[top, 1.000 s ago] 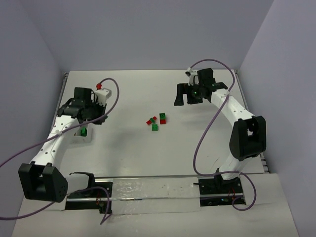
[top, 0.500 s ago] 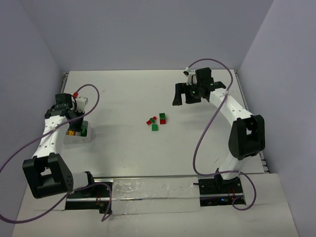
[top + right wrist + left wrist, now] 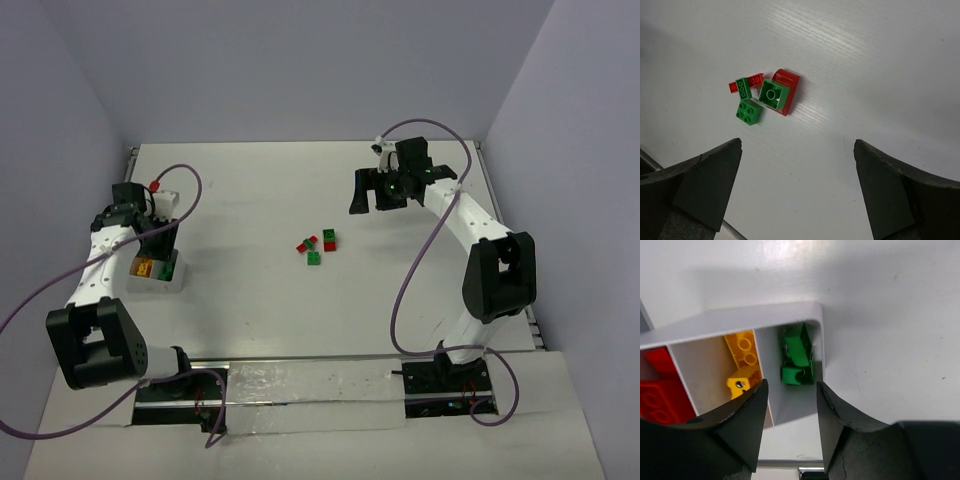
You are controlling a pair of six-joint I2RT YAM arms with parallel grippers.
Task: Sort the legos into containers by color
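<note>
A white divided container (image 3: 160, 282) stands at the left of the table. In the left wrist view its rim (image 3: 765, 315) frames three compartments: red bricks (image 3: 657, 390), yellow bricks (image 3: 742, 365) and green bricks (image 3: 797, 355). My left gripper (image 3: 158, 240) hovers just above it, open and empty (image 3: 791, 405), over the green compartment's near wall. A small cluster of red and green legos (image 3: 318, 245) lies mid-table. My right gripper (image 3: 370, 203) hangs wide open and empty (image 3: 797, 165) above the table, up and to the right of the cluster. Below it are a green brick (image 3: 774, 95) stacked on a red one (image 3: 791, 89) and a loose green brick (image 3: 747, 111).
A thin green piece (image 3: 743, 87) and a small red piece (image 3: 756, 79) lie against the cluster. Purple cables loop off both arms. Walls close in the table at the left, back and right.
My left arm has swung left and drawn back, so its gripper now sits over the container and uncovers the yellow bricks. My right gripper has barely moved.
</note>
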